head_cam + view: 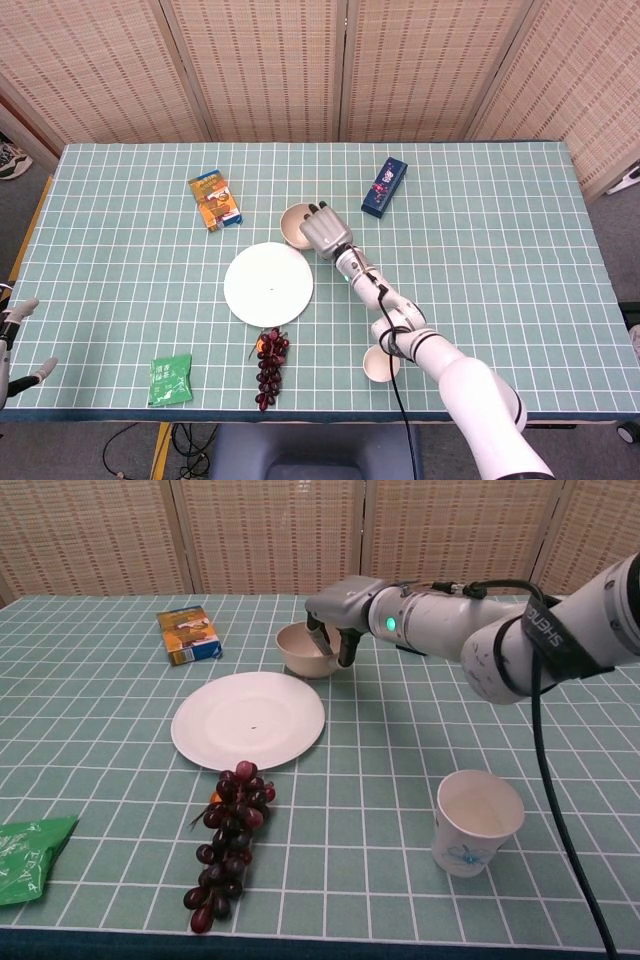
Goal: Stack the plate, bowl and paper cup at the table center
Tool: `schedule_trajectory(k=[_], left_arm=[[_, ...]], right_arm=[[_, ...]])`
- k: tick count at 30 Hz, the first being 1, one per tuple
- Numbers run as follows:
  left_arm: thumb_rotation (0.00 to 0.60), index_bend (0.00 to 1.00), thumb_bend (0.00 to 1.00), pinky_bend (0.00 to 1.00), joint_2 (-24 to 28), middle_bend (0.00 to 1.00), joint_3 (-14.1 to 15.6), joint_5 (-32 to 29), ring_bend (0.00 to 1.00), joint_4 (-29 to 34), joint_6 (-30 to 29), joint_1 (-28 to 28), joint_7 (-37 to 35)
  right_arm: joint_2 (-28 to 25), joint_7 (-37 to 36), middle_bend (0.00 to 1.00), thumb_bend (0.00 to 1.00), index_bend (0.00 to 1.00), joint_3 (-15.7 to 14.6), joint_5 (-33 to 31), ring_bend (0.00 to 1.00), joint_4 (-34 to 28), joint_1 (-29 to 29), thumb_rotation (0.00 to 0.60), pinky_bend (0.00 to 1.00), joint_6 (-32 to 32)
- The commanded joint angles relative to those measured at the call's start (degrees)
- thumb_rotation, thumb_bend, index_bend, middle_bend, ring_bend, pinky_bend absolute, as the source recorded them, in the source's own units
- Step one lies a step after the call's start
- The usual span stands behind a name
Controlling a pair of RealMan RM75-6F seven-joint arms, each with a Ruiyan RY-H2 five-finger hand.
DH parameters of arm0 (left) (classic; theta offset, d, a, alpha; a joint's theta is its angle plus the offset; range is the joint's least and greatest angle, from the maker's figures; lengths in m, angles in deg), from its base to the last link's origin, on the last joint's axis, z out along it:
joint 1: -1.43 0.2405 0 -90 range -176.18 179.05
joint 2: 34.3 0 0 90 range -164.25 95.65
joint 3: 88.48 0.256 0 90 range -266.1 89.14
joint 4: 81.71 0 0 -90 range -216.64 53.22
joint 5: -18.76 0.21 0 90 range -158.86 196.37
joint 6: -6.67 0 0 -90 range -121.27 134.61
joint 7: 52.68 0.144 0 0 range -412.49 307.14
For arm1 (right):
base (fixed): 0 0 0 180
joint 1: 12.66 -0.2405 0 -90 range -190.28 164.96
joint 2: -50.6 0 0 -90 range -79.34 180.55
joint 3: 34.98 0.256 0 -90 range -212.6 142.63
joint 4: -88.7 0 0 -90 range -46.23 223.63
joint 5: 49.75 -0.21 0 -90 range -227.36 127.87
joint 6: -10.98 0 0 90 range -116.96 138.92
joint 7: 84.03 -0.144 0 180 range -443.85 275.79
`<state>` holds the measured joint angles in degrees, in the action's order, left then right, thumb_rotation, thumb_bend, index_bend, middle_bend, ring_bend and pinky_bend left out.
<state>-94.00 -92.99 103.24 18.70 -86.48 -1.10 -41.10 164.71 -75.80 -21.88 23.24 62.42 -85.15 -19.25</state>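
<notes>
My right hand grips the near-right rim of the beige bowl, fingers inside and thumb outside. The bowl sits on the table, behind the white plate, which lies flat near the table's middle. The paper cup stands upright near the front edge, right of the plate. My left hand hangs off the table's front-left corner with its fingers apart and nothing in it.
A bunch of dark grapes lies in front of the plate. An orange snack box is at the back left, a blue box behind and to the right of the bowl, a green packet at the front left.
</notes>
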Motion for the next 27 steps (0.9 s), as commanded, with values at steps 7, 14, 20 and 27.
schedule_trajectory(k=[7, 14, 20, 27], left_arm=[[0.6, 0.19, 0.0, 0.45, -0.1, 0.31, -0.1, 0.5, 0.36, 0.2, 0.1, 0.0, 0.0], [0.6, 0.19, 0.0, 0.45, -0.1, 0.31, -0.4, 0.6, 0.36, 0.3, 0.1, 0.0, 0.4], [0.6, 0.19, 0.0, 0.45, 0.1, 0.31, -0.6, 0.7, 0.36, 0.7, -0.1, 0.0, 1.0], [0.6, 0.19, 0.0, 0.45, 0.1, 0.31, -0.6, 1.3, 0.36, 1.6, -0.1, -0.1, 2.2]], right_arm=[[-1.3, -0.8, 0.38, 0.41, 0.61, -1.0, 1.4, 0.18, -1.2, 1.5, 0.6, 0.21, -1.5], [-8.5, -3.3, 0.39, 0.42, 0.61, -2.2, 4.8, 0.18, -11.2, 4.2, 0.6, 0.21, -8.2], [-18.2, -1.8, 0.39, 0.42, 0.61, -3.1, 6.8, 0.18, -26.4, 7.4, 0.6, 0.21, -13.1], [-24.3, 4.3, 0.39, 0.42, 0.61, -4.6, 7.2, 0.18, -39.6, 8.8, 0.6, 0.21, -13.0]])
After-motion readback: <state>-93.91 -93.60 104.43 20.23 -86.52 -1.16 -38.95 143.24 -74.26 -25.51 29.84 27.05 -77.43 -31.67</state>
